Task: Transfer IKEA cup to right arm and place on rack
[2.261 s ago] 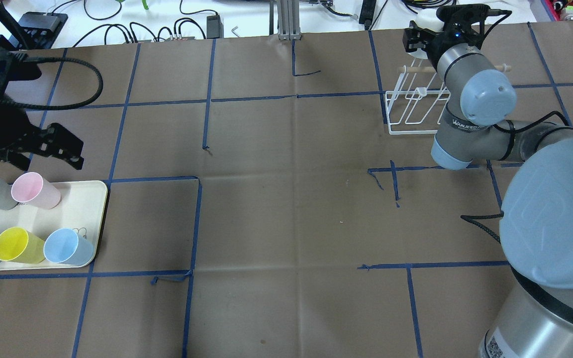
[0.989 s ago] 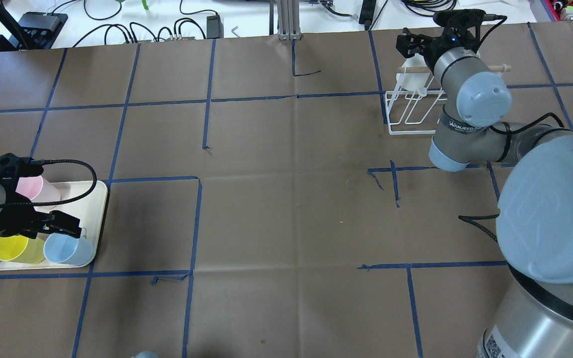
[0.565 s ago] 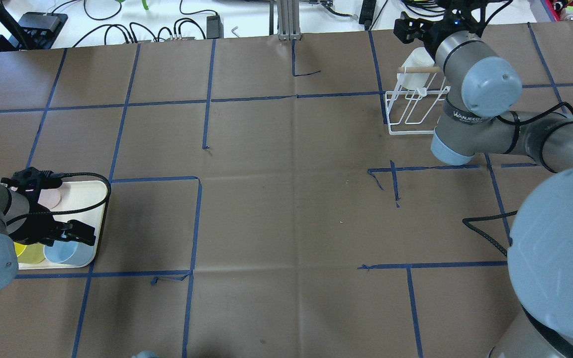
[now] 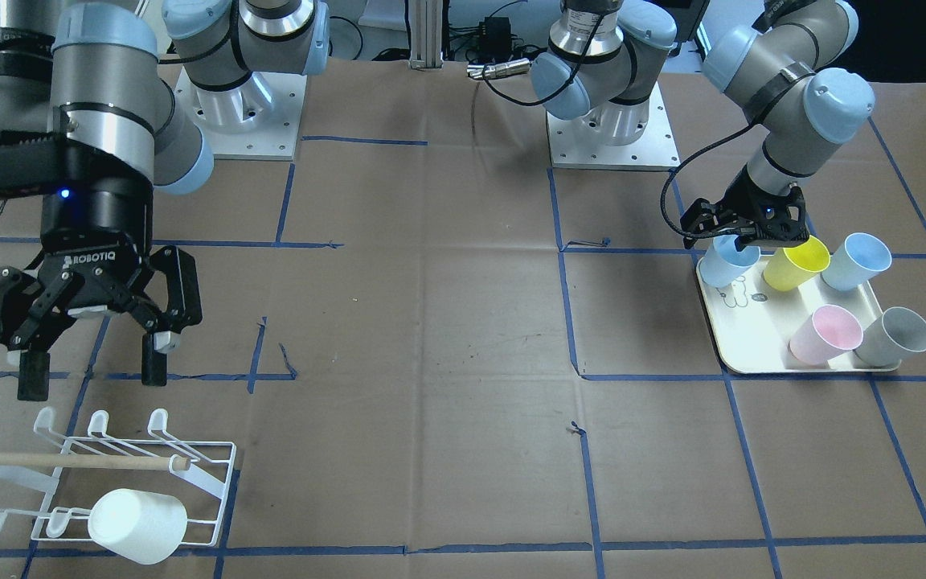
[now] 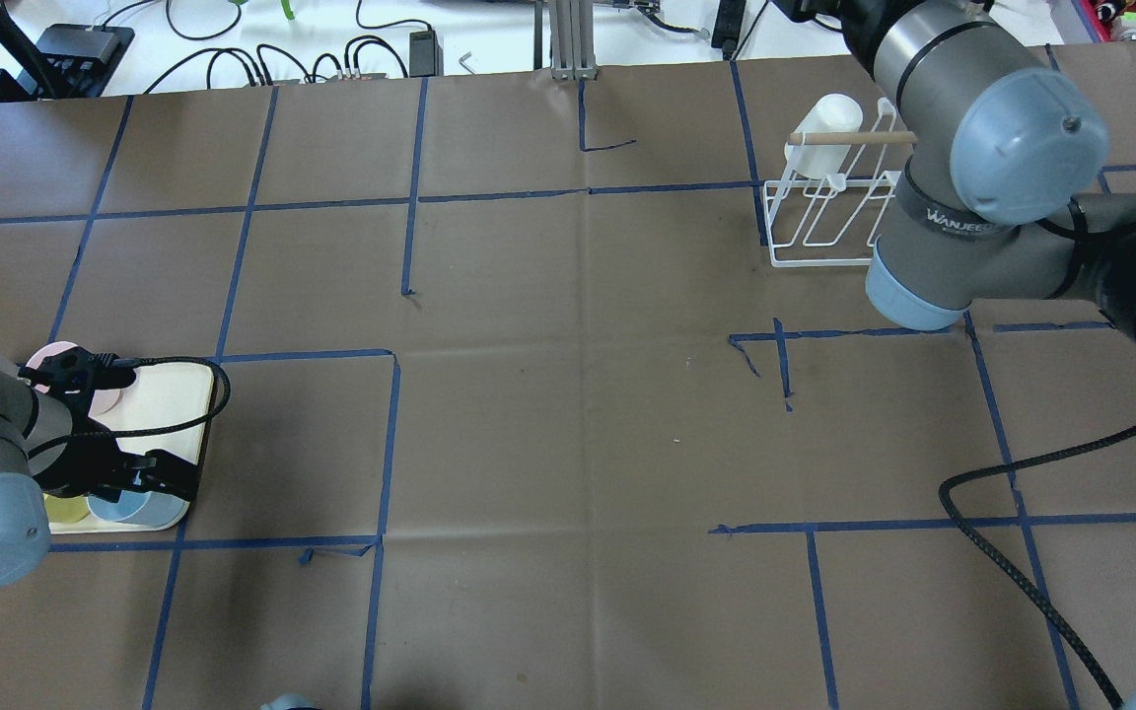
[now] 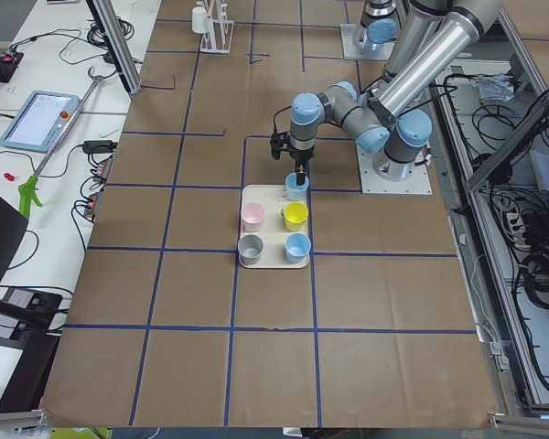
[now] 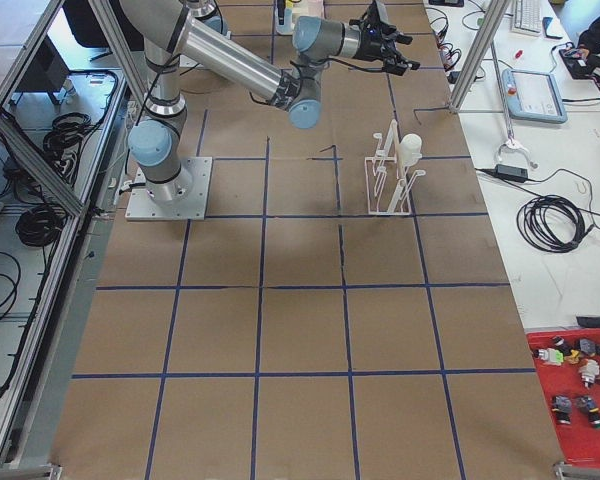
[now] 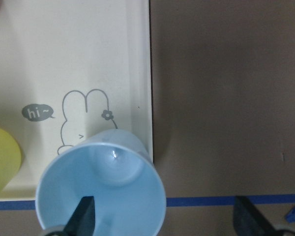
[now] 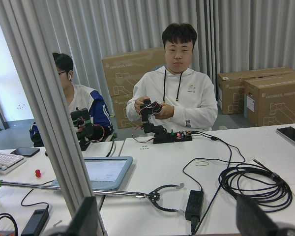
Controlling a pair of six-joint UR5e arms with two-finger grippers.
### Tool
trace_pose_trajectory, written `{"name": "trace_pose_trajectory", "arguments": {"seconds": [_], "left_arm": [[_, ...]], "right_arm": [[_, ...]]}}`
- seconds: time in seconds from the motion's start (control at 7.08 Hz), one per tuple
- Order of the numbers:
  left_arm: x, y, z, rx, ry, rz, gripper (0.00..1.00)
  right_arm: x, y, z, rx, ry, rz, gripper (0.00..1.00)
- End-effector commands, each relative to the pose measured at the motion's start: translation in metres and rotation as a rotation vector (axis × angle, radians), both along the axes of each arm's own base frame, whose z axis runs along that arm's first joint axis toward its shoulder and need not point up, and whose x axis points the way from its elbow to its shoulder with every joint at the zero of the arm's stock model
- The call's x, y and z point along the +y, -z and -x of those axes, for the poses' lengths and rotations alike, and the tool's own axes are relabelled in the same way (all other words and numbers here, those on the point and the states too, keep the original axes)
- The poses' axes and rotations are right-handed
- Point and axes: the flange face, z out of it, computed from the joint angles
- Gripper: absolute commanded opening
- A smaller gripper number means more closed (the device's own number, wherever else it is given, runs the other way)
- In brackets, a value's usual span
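1. Here, your left gripper (image 4: 740, 235) hangs at a corner of the tray (image 4: 752, 358) with its jaws apart. It straddles the wall of the blue cup (image 4: 727, 265) (one finger inside, one outside), likely set for a rim pinch.
2. The right gripper (image 4: 93, 374), spread and empty, hovers above the rack (image 4: 214, 470), where a white cup (image 4: 137, 527) already lies.
3. Mind the yellow cup (image 4: 792, 265) just beside the blue one.
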Motion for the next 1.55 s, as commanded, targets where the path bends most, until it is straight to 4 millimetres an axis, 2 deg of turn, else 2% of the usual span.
{"name": "trace_pose_trajectory", "arguments": {"seconds": [0.0,0.14,0.28,0.57,0.71,0.85,0.99,1.13,1.41], "left_arm": [[-0.001,0.0,-0.001,-0.004,-0.028,-0.002,0.37],[-0.001,0.002,-0.002,-0.001,-0.041,-0.007,0.17],[-0.002,0.002,-0.002,0.0,-0.041,-0.009,0.04],[-0.006,-0.003,-0.005,-0.007,-0.042,0.001,0.0],[-0.014,-0.019,-0.016,-0.057,-0.042,0.006,0.0],[-0.024,-0.035,-0.025,-0.074,-0.043,0.0,0.0],[-0.034,-0.059,-0.032,-0.079,-0.046,0.01,0.0],[-0.048,-0.086,-0.04,-0.082,-0.044,0.022,0.0],[-0.08,-0.157,-0.057,-0.078,-0.035,0.031,0.0]], "right_arm": [[0.051,-0.014,-0.014,-0.17,0.014,-0.012,1.0],[0.07,-0.007,-0.031,-0.264,-0.001,-0.037,1.0],[0.082,0.009,-0.047,-0.34,-0.01,-0.089,1.0],[0.11,0.017,-0.066,-0.547,-0.002,-0.138,1.0],[0.124,0.026,-0.075,-0.681,0.006,-0.157,1.0],[0.135,0.026,-0.081,-0.804,-0.001,-0.137,1.0],[0.137,0.026,-0.081,-0.965,0.027,-0.156,1.0],[0.139,0.026,-0.081,-1.13,0.065,-0.193,1.0],[0.15,0.048,-0.08,-1.342,0.141,-0.273,1.0]]}}
